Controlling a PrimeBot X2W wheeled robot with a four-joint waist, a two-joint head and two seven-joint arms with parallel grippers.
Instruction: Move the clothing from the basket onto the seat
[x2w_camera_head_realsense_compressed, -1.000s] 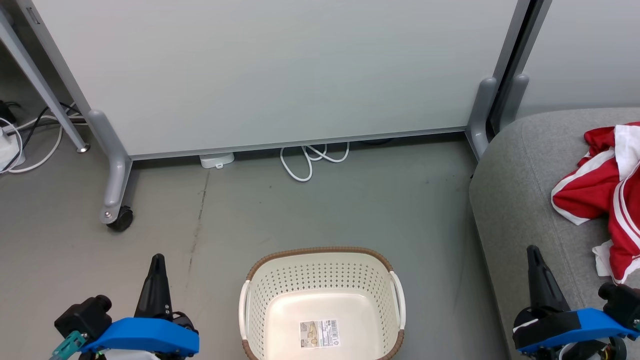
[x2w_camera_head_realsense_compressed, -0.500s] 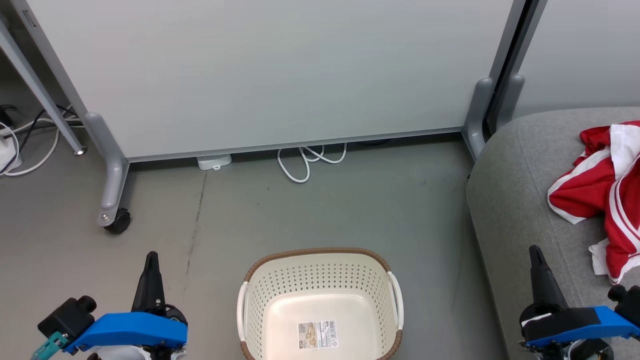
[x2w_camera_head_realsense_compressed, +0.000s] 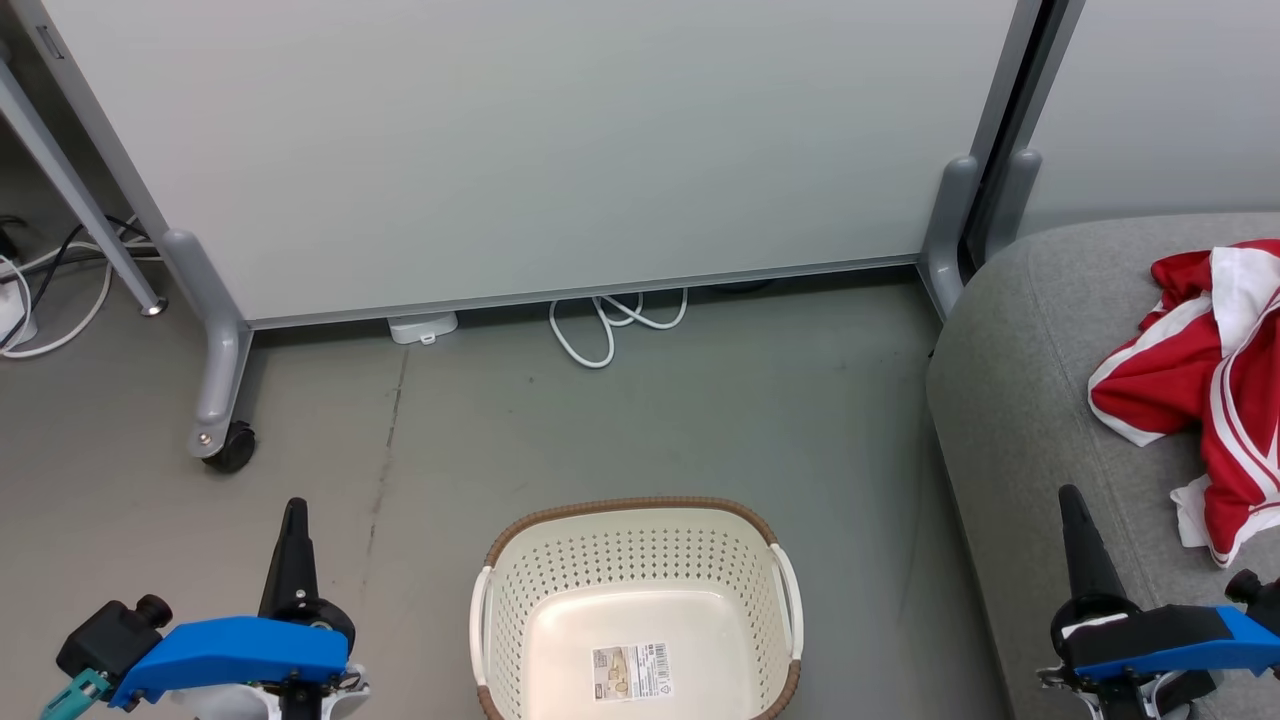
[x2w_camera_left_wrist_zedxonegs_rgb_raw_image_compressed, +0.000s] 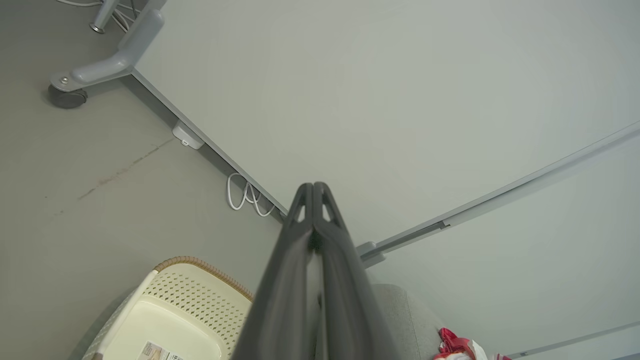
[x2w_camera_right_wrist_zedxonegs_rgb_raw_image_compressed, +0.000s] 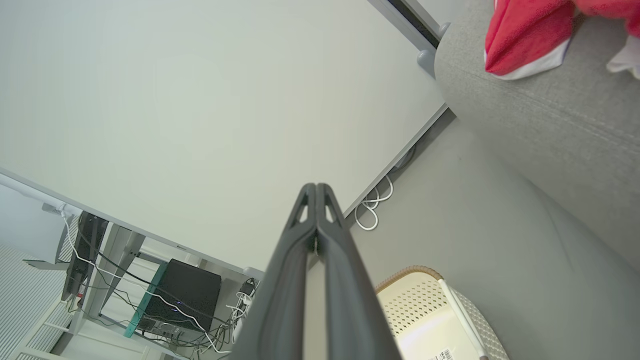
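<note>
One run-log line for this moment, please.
clothing: on seat | basket: none visible inside | left gripper: shut, empty | right gripper: shut, empty

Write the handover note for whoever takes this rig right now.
Left claw: shut, empty, low on the basket's left.
Right claw: shut, empty, by the near edge of the seat.
Basket: on the floor between the claws, with no clothes inside, just a sticker on its bottom.
Clothes: red and white, in a heap on the seat, partly cut off by the picture's edge.
Done: the clothes are out of the basket and on the seat.
Left: nothing more to move, as far as can be seen.
</note>
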